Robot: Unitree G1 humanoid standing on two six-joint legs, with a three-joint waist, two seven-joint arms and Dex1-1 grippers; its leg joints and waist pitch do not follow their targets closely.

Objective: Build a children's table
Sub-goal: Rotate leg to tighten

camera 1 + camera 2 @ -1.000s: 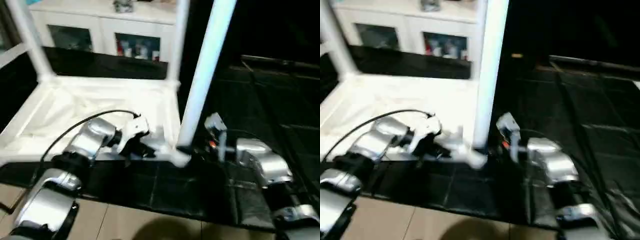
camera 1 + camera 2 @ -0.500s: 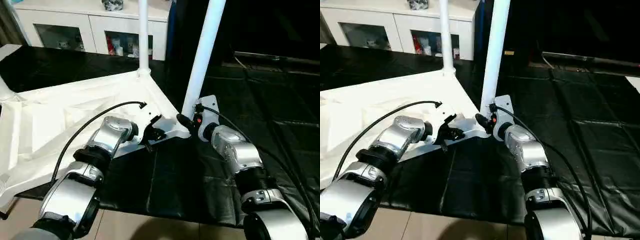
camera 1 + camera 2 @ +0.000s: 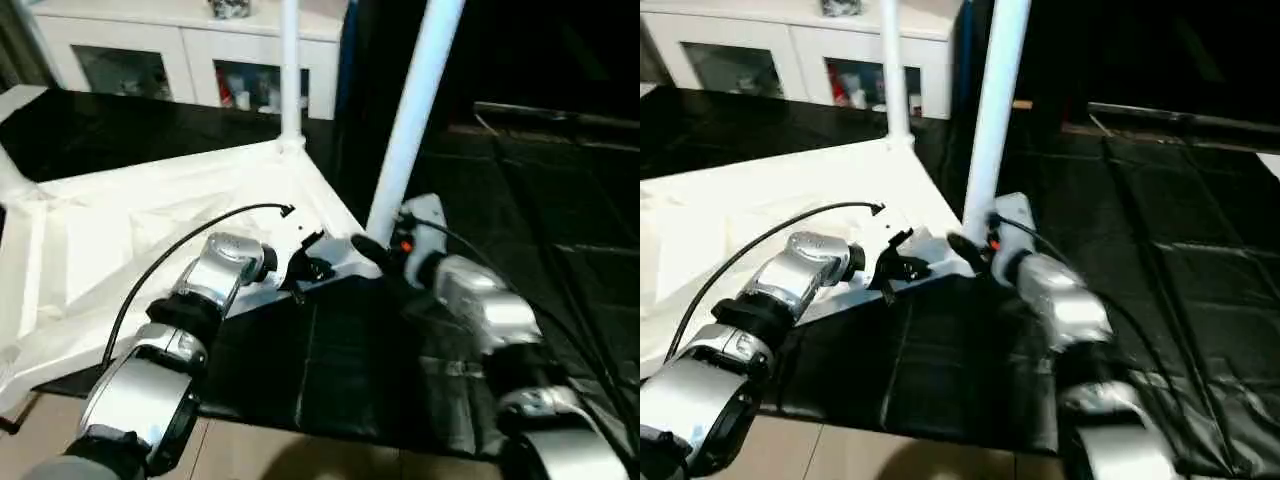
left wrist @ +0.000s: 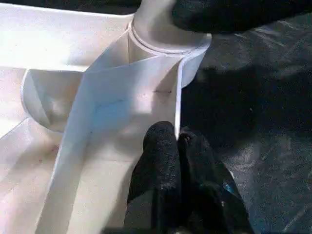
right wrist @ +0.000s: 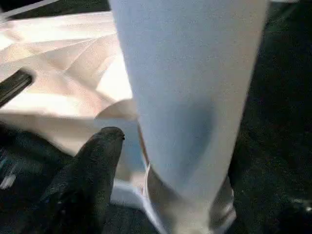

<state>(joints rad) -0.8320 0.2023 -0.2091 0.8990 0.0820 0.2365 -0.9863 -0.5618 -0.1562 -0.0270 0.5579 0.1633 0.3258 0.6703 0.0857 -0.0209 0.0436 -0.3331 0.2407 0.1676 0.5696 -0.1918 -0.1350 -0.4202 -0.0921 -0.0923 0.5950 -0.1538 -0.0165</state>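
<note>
While the left pincer stays shut, white ribbed top, upright leg, right pincer unclear.

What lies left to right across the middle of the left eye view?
White plastic ribbed tabletop → left end effector → tall white tapered leg in the near corner socket → right silver forearm → black table cover.

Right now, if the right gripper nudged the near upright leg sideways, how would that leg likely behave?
The near leg is tall, slim and seated only at its base in the tabletop's corner socket, so it would probably lean or wobble. Its smooth round plastic likely slips between fingers.
</note>
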